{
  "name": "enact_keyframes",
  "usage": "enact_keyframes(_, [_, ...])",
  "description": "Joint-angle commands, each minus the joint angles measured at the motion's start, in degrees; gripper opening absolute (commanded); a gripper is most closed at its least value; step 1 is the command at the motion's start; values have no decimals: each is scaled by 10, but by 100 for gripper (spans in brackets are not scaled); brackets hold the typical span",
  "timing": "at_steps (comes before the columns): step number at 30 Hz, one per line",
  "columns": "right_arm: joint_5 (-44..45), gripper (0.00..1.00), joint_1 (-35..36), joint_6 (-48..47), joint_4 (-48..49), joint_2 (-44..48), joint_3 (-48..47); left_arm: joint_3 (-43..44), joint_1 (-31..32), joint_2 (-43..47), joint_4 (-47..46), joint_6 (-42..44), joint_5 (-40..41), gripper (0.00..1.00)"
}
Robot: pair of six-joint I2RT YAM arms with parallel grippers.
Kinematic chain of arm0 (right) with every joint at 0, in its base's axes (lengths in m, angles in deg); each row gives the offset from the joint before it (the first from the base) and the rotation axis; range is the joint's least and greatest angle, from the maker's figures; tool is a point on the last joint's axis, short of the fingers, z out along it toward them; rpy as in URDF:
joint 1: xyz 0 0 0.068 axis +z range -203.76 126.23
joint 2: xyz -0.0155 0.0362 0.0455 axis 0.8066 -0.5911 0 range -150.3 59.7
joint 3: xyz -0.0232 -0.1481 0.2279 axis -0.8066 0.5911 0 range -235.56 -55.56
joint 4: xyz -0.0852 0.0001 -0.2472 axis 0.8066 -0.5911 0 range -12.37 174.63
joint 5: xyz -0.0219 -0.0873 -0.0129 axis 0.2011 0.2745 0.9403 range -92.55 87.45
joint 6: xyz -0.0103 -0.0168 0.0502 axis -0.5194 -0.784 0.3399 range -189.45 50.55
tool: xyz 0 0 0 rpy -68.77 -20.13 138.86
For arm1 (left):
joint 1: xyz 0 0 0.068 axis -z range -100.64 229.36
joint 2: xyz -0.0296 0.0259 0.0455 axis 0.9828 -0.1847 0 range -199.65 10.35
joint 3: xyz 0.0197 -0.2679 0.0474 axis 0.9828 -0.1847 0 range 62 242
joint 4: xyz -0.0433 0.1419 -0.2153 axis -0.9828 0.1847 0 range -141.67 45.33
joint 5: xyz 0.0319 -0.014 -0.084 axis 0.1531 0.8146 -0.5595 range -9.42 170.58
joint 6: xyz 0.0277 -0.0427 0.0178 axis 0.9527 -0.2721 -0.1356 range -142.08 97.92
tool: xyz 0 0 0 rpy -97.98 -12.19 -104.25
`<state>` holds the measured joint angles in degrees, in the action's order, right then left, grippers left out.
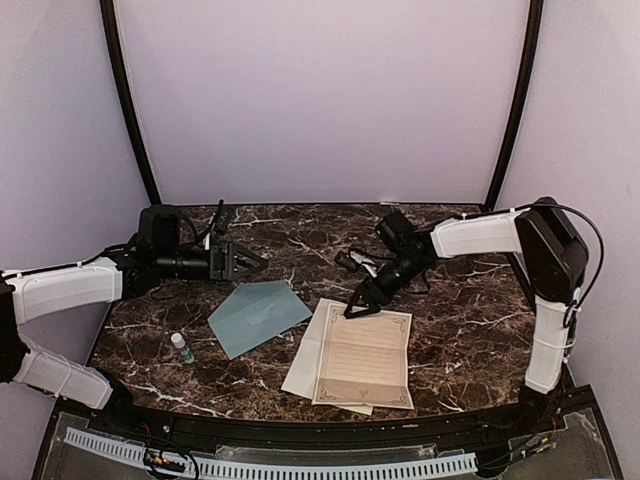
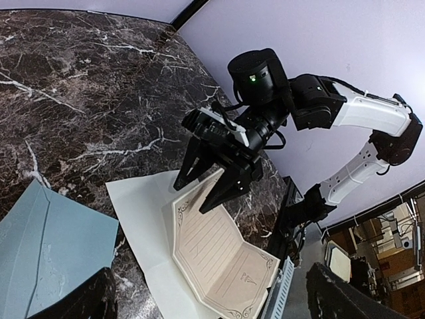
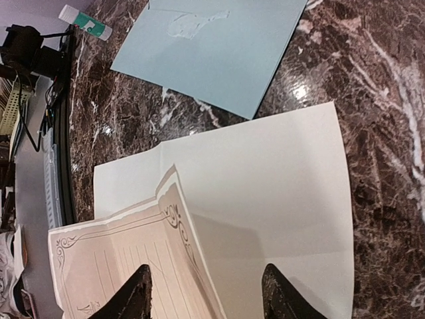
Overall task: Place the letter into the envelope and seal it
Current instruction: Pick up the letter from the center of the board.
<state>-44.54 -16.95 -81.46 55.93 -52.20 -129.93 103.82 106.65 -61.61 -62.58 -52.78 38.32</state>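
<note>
While the left tool (image 1: 258,263) is hanging with its fingers spread wide over the back left of the table (image 1: 460,330), the right tool (image 1: 357,306) is pointing down at the far edge of the letter (image 1: 365,360), which is lying near the front with the envelope (image 1: 255,315) flat just beside it on the left. From the left wrist, the right tool's fingers (image 2: 188,166) are standing spread apart over that edge, pinching nothing. From the right wrist, dark table is showing between letter and envelope.
</note>
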Motion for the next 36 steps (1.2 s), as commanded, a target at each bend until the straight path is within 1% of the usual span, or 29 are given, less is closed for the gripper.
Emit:
enact_keyframes(1, [-41, 50, 2, -26, -45, -16, -13, -2, 3, 8, 3, 13, -19, 99])
enact_keyframes(4, [-46, 38, 2, -29, -51, -22, -24, -1, 3, 5, 2, 12, -23, 99])
enact_keyframes(7, [-60, 20, 2, -33, -57, -26, -32, -2, 3, 5, 0, 12, -24, 99])
enact_keyframes(10, [-71, 0, 1, -37, -63, -25, -37, -3, 3, 6, 3, 13, -24, 99])
enact_keyframes(13, [-87, 0, -4, -32, -63, -7, -37, -3, 3, 8, 6, 16, -22, 99])
enact_keyframes(16, [-105, 0, -11, -13, -53, 34, -36, 1, 3, 13, 7, 17, -21, 99])
enact_keyframes(18, [-109, 0, -11, 14, -30, 68, -31, 4, 3, 15, 2, 15, -21, 99])
enact_keyframes(21, [-106, 0, -11, 70, 24, 123, -16, 8, 3, 16, -15, 6, -20, 99])
enact_keyframes(26, [-127, 0, -11, 172, 139, 208, 27, 8, 3, 14, -74, -11, -30, 99])
enact_keyframes(29, [-137, 0, -7, 206, 183, 239, 38, 14, 6, 2, -99, -4, -51, 99])
enact_keyframes(32, [-151, 0, -2, 219, 198, 254, 35, 34, 26, -13, -99, 37, -60, 99])
enact_keyframes(36, [-164, 0, 4, 225, 191, 261, 21, 91, 50, -29, -48, 107, -52, 99])
